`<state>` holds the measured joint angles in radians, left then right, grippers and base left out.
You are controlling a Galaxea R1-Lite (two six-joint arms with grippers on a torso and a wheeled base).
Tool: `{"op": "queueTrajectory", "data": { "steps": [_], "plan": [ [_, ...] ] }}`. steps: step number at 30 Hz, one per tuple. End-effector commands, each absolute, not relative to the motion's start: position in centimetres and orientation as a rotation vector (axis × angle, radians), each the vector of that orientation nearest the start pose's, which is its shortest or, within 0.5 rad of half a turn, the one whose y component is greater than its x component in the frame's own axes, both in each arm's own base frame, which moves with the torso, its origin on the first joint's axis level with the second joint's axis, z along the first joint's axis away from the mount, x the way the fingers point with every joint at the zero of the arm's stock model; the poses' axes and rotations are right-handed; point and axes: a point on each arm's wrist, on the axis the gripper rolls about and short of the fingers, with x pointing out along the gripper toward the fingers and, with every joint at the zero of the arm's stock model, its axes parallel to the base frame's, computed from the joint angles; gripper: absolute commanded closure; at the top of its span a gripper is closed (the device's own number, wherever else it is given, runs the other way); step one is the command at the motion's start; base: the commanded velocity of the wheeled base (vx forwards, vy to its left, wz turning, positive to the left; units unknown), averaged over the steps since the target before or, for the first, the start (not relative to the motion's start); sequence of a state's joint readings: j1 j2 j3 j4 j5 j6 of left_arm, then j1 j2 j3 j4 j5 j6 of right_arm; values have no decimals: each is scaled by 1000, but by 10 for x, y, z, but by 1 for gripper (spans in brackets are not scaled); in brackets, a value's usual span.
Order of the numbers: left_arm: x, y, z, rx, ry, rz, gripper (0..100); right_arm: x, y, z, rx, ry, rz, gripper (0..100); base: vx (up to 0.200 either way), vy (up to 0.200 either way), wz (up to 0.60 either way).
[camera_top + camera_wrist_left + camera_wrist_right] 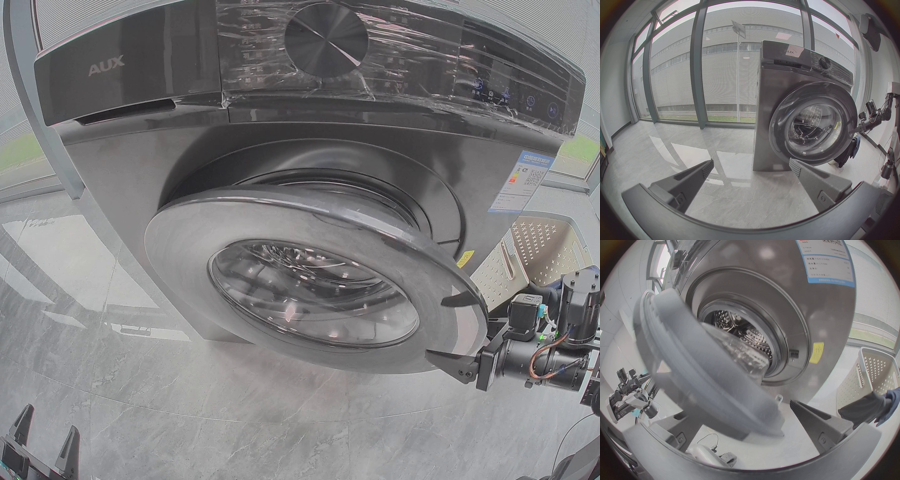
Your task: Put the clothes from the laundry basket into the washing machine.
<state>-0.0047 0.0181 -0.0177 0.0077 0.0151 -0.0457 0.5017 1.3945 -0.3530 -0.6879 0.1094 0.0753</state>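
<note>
The grey washing machine (312, 144) stands in front of me with its round glass door (312, 281) swung partly open. My right gripper (459, 331) is open at the door's right rim, one finger on each side of the edge. In the right wrist view the door (703, 371) crosses between the fingers (815, 421), and the steel drum (740, 330) shows behind it. The beige laundry basket (544, 250) stands right of the machine, with dark and blue clothes (865, 408) hanging over its rim. My left gripper (44, 437) is open and low at the near left, holding nothing.
The floor (187, 387) is grey polished tile, with free room left of the machine. Tall windows (678, 78) stand behind and to the left of it. The floor below the door is bare.
</note>
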Motion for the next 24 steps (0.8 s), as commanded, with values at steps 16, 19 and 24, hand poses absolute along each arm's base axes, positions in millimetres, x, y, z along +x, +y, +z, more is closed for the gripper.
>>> {"op": "queueTrajectory", "data": {
  "steps": [16,19,24],
  "plan": [
    [-23,0,76,-46,7,11,0,171,104,149,-6,367,614,0,-50,0,0],
    [-23,0,76,-46,7,11,0,174,106,149,-7,372,613,0,-133,0,0],
    [-23,0,76,-46,7,11,0,166,109,142,-19,400,644,0,0,0,0]
  ]
}}
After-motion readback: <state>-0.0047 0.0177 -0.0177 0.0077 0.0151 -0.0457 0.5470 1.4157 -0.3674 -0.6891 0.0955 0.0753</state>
